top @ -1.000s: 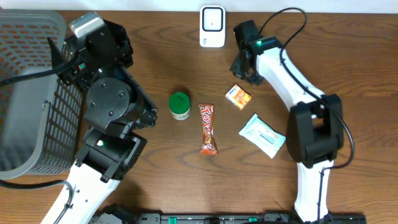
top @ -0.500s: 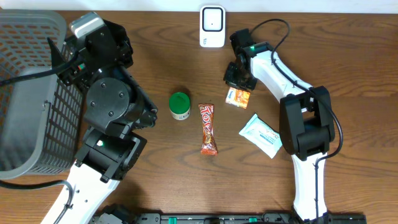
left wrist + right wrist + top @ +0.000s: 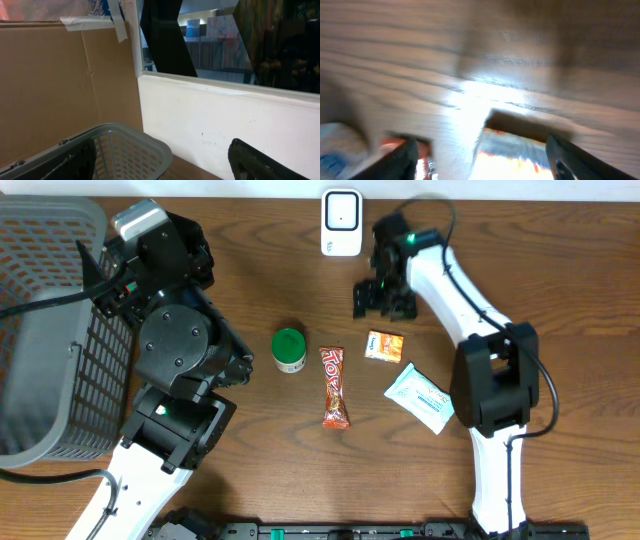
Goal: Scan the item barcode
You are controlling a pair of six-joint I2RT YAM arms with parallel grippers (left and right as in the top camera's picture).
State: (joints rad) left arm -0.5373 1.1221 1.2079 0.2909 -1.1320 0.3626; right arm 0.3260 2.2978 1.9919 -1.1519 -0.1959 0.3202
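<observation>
Brown wood-grain table [image 3: 560, 270], overhead view. Landmark: white scanner [image 3: 341, 222], standing at the far edge, centre.

Right gripper [image 3: 383, 300]: just below and right of the scanner, near it but not touching. Jaws released and spread wide, gripping nothing. The right wrist view is motion-blurred, but both dark fingertips [image 3: 395, 160] show at the frame's lower corners, well apart, with wood and the packet's edge between them.

Packet [image 3: 384, 346] (orange, small, the item nearest that gripper): lies flat on the table, below and right of the scanner, farther from it than the gripper. It sits apart from the fingers in the overhead view. Barcode too small to make out in any view.

Other items, all resting on the table, none touching another:
- bar [image 3: 334, 386], red-brown wrapper, long axis pointing toward the scanner, straight below it, past the packet's row.
- jar [image 3: 289, 350], green lid, upright, below and left of the scanner.
- pouch [image 3: 422, 398], white and blue, below and right, the item farthest from the scanner.

Basket [image 3: 60, 220], grey mesh: far left of the scanner, at the table's left edge.

Left gripper [image 3: 167, 162]: by the basket, well left of the scanner. The left wrist view shows its two dark fingertips far apart and holding nothing, so jaws released. That camera looks over the basket rim at a white wall and a cardboard sheet.
</observation>
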